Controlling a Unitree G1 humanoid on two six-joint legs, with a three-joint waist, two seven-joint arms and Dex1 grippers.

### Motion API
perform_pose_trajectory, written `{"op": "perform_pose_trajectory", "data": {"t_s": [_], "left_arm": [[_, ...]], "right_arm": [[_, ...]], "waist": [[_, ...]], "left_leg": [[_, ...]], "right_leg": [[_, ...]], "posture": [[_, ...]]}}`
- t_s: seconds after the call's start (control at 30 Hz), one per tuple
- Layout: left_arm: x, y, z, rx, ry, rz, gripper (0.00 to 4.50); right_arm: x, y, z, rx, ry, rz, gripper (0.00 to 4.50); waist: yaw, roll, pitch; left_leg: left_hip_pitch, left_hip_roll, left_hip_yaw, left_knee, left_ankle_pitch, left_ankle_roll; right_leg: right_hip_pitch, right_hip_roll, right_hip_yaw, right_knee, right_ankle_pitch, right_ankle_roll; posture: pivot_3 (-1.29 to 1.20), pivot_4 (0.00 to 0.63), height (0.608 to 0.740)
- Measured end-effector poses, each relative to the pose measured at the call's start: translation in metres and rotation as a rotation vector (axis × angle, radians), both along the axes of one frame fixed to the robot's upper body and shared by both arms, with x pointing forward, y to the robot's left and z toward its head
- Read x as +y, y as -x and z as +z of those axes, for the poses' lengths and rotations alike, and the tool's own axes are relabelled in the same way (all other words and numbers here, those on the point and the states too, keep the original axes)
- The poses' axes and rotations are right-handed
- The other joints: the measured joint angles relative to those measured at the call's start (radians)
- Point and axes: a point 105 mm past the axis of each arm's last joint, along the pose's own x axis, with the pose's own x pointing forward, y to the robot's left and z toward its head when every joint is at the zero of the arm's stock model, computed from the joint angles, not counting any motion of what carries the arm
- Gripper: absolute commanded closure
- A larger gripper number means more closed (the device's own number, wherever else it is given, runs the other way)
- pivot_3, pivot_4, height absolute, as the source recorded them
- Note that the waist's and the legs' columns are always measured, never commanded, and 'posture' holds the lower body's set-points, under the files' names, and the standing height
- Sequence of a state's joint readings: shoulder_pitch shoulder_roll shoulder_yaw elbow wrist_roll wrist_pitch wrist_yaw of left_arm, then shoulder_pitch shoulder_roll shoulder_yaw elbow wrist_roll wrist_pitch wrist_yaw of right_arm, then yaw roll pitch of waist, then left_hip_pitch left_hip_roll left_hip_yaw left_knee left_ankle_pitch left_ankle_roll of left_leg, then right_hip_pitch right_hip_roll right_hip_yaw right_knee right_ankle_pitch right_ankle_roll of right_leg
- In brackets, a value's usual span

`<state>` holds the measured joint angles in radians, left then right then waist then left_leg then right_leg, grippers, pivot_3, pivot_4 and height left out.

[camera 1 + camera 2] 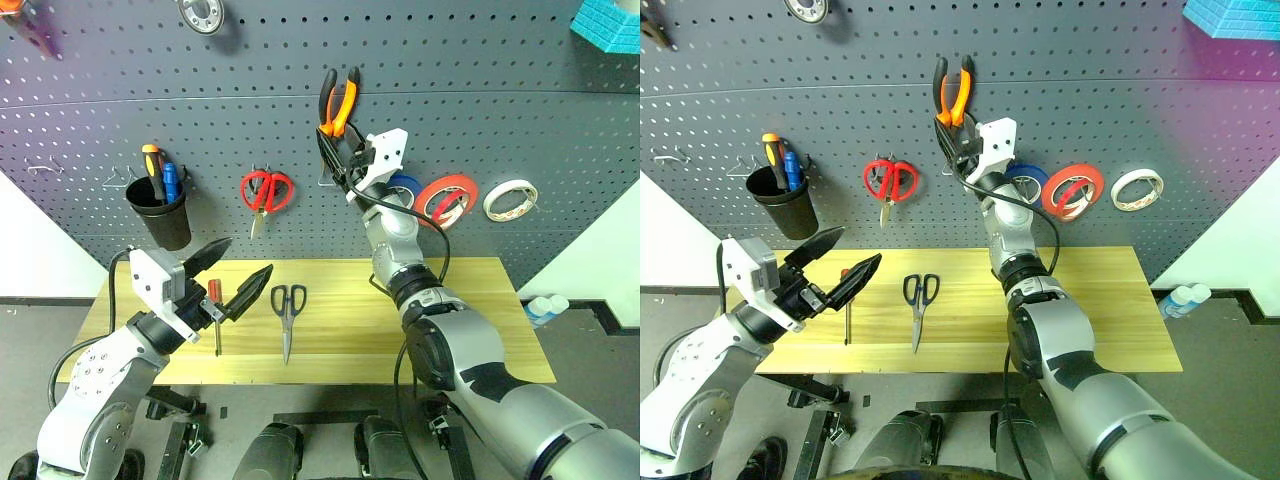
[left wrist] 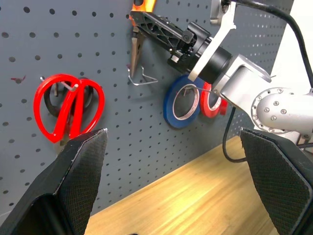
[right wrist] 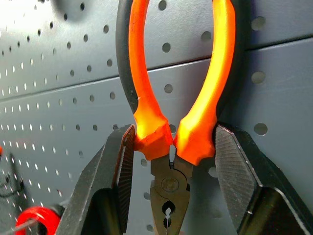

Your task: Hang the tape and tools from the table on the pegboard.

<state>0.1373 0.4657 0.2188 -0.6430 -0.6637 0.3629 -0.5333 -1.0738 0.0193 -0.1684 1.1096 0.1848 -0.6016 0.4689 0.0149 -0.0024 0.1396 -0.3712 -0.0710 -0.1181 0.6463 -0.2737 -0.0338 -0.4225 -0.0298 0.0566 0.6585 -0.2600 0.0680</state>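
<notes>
Against pegboard [image 1: 250, 110]: right gripper [image 3: 171, 161] fingers pinching pliers [image 3: 171, 122]; left fingers spread

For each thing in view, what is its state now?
pliers: in right gripper, against pegboard
steel scissors: flat on table
screwdriver: on table
left gripper: open, empty
red tape ring: hung on pegboard
</notes>
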Motion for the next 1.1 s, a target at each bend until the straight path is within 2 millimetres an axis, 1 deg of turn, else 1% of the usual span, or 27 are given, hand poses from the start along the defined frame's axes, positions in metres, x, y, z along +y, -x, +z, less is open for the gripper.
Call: {"op": "perform_pose_trajectory", "data": {"t_s": [0.17, 0.33, 0.5, 0.67, 0.83, 0.87, 0.93, 0.97, 1.1], "left_arm": [[-0.004, -0.003, 0.010, -0.019, -0.001, -0.008, 0.00], [-0.005, -0.004, 0.015, -0.009, -0.005, -0.011, 0.00], [-0.006, 0.002, 0.009, 0.028, 0.001, -0.013, 0.00], [-0.003, 0.007, -0.001, 0.064, 0.003, -0.007, 0.00], [0.004, 0.017, -0.018, 0.096, 0.009, -0.006, 0.00], [0.006, 0.018, -0.022, 0.099, 0.015, -0.004, 0.00], [0.010, 0.021, -0.028, 0.102, 0.017, -0.001, 0.00], [0.012, 0.022, -0.031, 0.102, 0.018, 0.001, 0.00], [0.017, 0.026, -0.037, 0.092, 0.016, 0.001, 0.00]], "right_arm": [[-0.002, 0.002, -0.004, -0.019, 0.023, -0.026, 2.44], [-0.010, 0.005, -0.027, 0.014, 0.052, -0.055, 2.44], [-0.012, 0.008, -0.043, 0.041, 0.072, -0.068, 2.44], [-0.010, 0.011, -0.038, 0.004, 0.088, -0.069, 2.44], [-0.010, 0.012, -0.034, -0.028, 0.120, -0.095, 2.44], [-0.011, 0.012, -0.033, -0.032, 0.128, -0.101, 2.44], [-0.011, 0.013, -0.032, -0.037, 0.136, -0.096, 1.72], [-0.011, 0.013, -0.033, -0.031, 0.137, -0.087, 1.53], [-0.012, 0.014, -0.052, 0.023, 0.155, -0.076, 0.19]], "waist": [[0.000, 0.000, 0.000], [-0.004, -0.001, 0.010], [-0.001, -0.001, 0.031], [-0.002, -0.002, 0.048], [-0.001, -0.003, 0.058], [-0.001, -0.003, 0.060], [-0.001, -0.003, 0.062], [-0.001, -0.004, 0.063], [-0.002, -0.003, 0.067]], "left_leg": [[0.000, 0.000, -0.001, -0.001, 0.000, 0.000], [-0.001, 0.001, -0.001, -0.002, 0.000, 0.000], [-0.002, 0.001, -0.002, -0.002, 0.000, 0.000], [-0.002, 0.001, -0.002, -0.003, 0.000, 0.001], [-0.003, 0.001, -0.003, -0.004, -0.001, 0.001], [-0.003, 0.001, -0.003, -0.004, -0.001, 0.001], [-0.003, 0.001, -0.003, -0.004, -0.001, 0.001], [-0.003, 0.001, -0.003, -0.004, -0.001, 0.001], [-0.003, 0.001, -0.003, -0.004, -0.001, 0.001]], "right_leg": [[0.000, 0.000, -0.001, -0.002, 0.000, 0.000], [0.000, 0.000, 0.000, -0.003, 0.000, 0.000], [-0.001, -0.001, -0.001, -0.003, 0.000, 0.000], [0.000, -0.001, -0.001, -0.006, 0.000, 0.000], [0.000, -0.002, -0.001, -0.007, 0.000, -0.001], [0.000, -0.002, -0.001, -0.007, -0.001, -0.003], [0.000, -0.002, -0.001, -0.008, -0.002, -0.003], [0.000, -0.002, -0.001, -0.008, -0.002, -0.003], [0.000, -0.002, -0.002, -0.009, -0.002, -0.003]], "posture": [[0.16, 0.133, 0.740], [0.17, 0.163, 0.740], [0.18, 0.196, 0.740], [0.18, 0.210, 0.740], [0.18, 0.219, 0.740], [0.18, 0.219, 0.740], [0.18, 0.219, 0.740], [0.18, 0.219, 0.740], [0.18, 0.216, 0.740]]}}
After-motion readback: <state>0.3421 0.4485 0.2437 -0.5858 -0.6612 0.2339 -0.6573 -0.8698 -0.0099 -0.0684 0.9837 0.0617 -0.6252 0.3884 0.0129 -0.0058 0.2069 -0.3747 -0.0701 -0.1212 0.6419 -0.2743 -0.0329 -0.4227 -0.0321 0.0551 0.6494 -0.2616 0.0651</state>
